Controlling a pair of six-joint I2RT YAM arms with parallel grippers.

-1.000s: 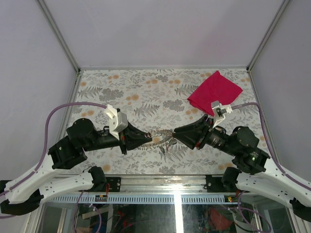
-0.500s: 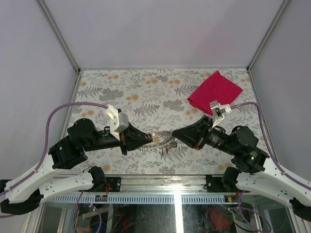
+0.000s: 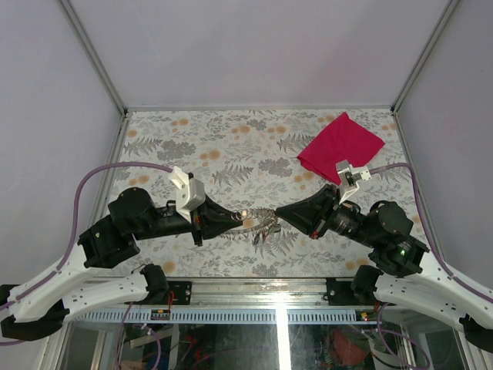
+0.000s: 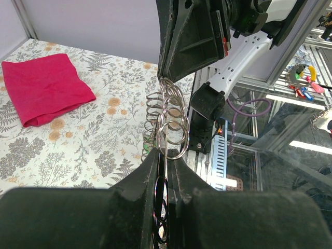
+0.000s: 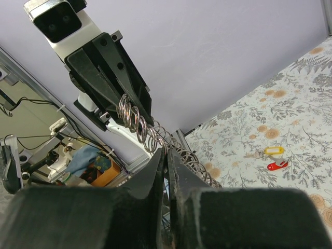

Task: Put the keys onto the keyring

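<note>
Right wrist: left claw (image 5: 126,104) and right claw (image 5: 166,149) pinch the keyring chain (image 5: 149,134) endwise; yellow key (image 5: 270,151), red key (image 5: 277,166) lie flat, blades seemingly pointing picture-left.

Two keys (image 5: 273,151), one red cloth (image 3: 340,146), one ring chain (image 4: 168,116)

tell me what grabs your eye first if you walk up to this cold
The two arms meet nose to nose over the near middle of the flowered table, the left gripper and right gripper each pinching an end of a chain of metal rings stretched between them. Next is the red cloth, folded at the far right corner. The keys, one yellow-headed and one red-headed, lie loose on the tabletop.
</note>
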